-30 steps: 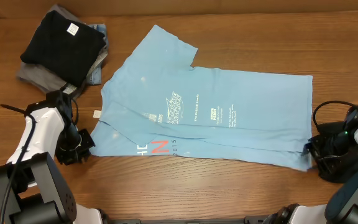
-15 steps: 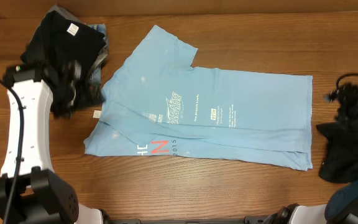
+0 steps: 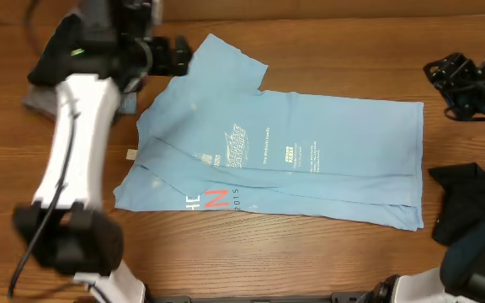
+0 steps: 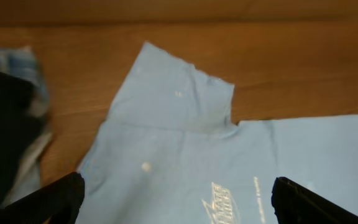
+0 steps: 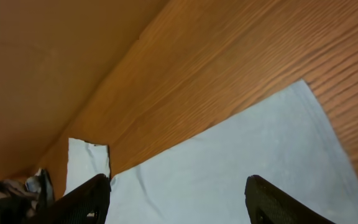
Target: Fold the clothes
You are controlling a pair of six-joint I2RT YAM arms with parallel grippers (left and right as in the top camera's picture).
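My left arm reaches up the table's left side. Its gripper [image 3: 173, 55] hovers beside the upper sleeve of the light blue T-shirt [image 3: 310, 156], fingers spread wide with nothing between them. My right arm bends over the far right edge. That gripper [image 3: 451, 77] is likewise apart and empty, just off the shirt's upper right corner. The shirt lies flat mid-table, with a fold running along its lower part. My left arm covers most of the dark clothes pile [image 3: 42, 74]. A black shape [image 3: 461, 202] at the shirt's right edge may be cloth or my own arm. The brown wooden table [image 3: 310, 261] fills every view.
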